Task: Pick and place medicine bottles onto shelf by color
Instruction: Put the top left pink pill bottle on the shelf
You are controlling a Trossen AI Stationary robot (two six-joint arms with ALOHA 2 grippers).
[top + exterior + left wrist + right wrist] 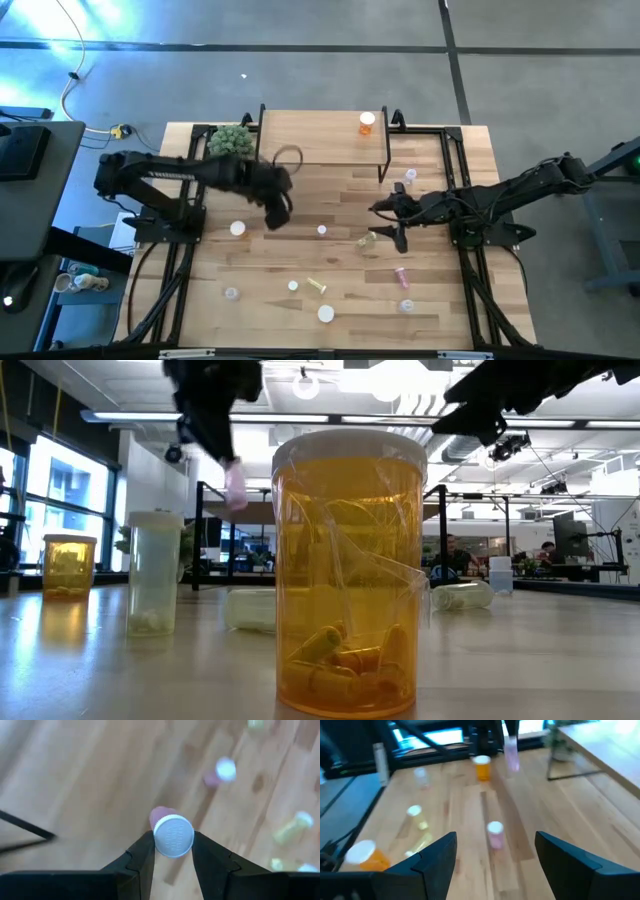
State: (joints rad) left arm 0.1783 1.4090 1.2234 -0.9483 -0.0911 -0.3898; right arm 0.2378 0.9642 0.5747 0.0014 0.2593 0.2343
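Observation:
My left gripper hangs above the table's left middle, in front of the shelf, shut on a pink medicine bottle with a white cap. The same bottle shows high above the tabletop in the low view. One orange bottle stands on the shelf's right end. My right gripper is open above the table's right middle, with nothing between its fingers; a pink bottle stands upright on the table ahead of it. Other bottles stand or lie scattered on the near half. My left gripper pinches the pink bottle at its white cap, one finger on each side of the cap's rim. The fingers come from above, slanting down. The bottle hangs below them, cap up, slightly tilted and lifted clear of the table.
A small green plant sits at the shelf's left end. An orange bottle stands right before the low camera. A yellow-green bottle and a pink one lie near my right gripper. Black frame rails run along both table sides.

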